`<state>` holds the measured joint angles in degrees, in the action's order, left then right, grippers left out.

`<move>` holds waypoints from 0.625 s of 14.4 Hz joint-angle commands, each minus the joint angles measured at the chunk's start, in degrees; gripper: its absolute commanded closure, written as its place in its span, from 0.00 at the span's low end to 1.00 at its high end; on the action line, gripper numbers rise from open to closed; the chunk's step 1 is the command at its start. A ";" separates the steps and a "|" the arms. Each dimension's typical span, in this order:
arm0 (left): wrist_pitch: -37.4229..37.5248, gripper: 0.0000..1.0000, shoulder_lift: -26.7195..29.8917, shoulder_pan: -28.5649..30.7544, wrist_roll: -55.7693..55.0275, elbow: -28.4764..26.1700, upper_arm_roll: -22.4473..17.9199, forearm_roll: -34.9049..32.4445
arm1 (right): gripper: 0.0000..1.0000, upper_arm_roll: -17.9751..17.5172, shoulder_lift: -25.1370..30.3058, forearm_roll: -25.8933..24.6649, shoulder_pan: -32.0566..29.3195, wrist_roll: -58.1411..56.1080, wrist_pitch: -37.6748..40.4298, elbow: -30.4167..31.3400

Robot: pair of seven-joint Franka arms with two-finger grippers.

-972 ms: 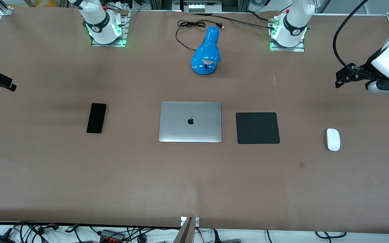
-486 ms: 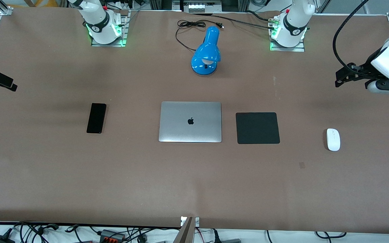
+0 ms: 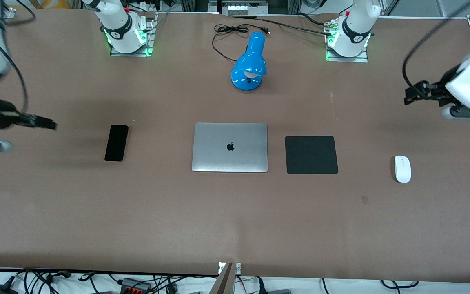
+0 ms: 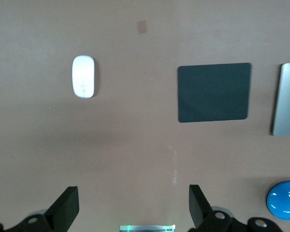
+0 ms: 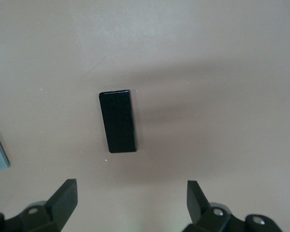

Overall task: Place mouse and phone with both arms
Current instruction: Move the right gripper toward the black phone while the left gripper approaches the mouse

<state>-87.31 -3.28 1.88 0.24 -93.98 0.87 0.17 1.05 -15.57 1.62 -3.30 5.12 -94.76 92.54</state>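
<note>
Phone [image 3: 116,143] lies flat on the table [image 3: 137,212] toward the right arm's end, well apart from the closed silver laptop [image 3: 229,147], which bears an apple logo. Mouse [image 3: 402,168] lies toward the left arm's end, near the black mat [image 3: 311,154]. Right gripper [image 5: 130,200] hangs over bare table near the phone, jaws wide, empty. Left gripper [image 4: 133,208] hangs over bare table near the mouse, jaws wide, empty. No other writing legible.

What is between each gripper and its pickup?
Nothing visible. Bare table lies between the open left gripper and the mouse, and between the open right gripper and the phone.
</note>
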 commanded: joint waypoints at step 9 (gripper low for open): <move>-24.70 0.00 -19.84 9.98 15.82 -2.50 -0.17 -2.98 | 0.00 0.36 -11.32 0.66 5.76 9.03 -9.55 6.58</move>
<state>-105.02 -22.46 11.02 11.98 -93.52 0.55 -1.16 1.02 -27.81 1.75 2.35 13.01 -101.01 94.56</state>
